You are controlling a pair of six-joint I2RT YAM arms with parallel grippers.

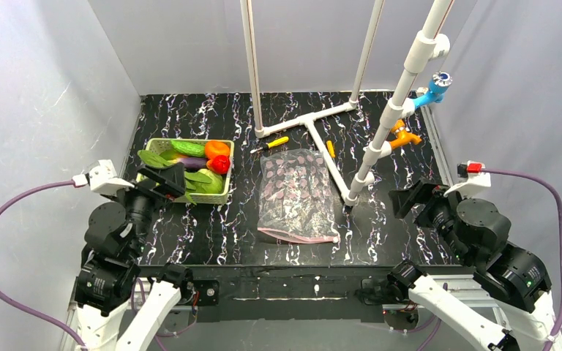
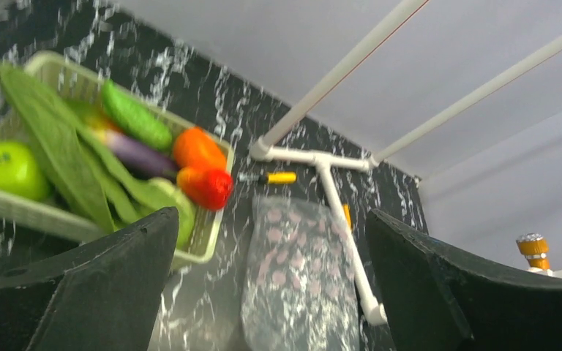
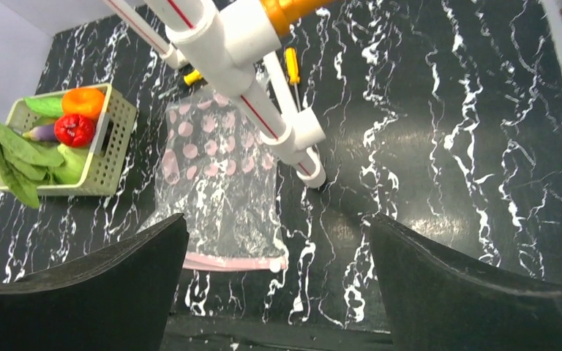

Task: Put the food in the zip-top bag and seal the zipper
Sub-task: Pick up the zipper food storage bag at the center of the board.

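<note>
Bag (image 1: 296,196) lies flat mid-table (image 1: 410,146), dotted pink, with its zipper (image 1: 300,236) along the near edge, facing the arms. Its far end sits just short of the white pipe frame (image 1: 315,121), and a leg of the frame runs close along its right side. Food is all in the basket (image 1: 219,196), far left: cucumber (image 1: 188,148), orange (image 1: 217,149) bell pepper, red bell pepper, apple (image 2: 9,170) and long leaves (image 1: 159,158) draped over the near rim. Nothing is in the bag yet. Left gripper (image 2: 271,216) hangs over the basket's near-left corner, jaws spread wide and holding nothing. Right gripper (image 3: 277,219) is near right, well apart from the bag, equally wide and empty. My read on handling: the food looks like light, hard, smooth plastic. The round pieces would likely squirt or roll from two fingers, so pinch across the widest part. Take the cucumber across its middle. The leaves look thin and may flex, so a pinch at one end should lift them. The bag looks limp and slick, its walls lying together. The zipper is probably its stiffest part, so grip one lip there near a corner. Whether the mouth is pressed shut I cannot tell.
</note>
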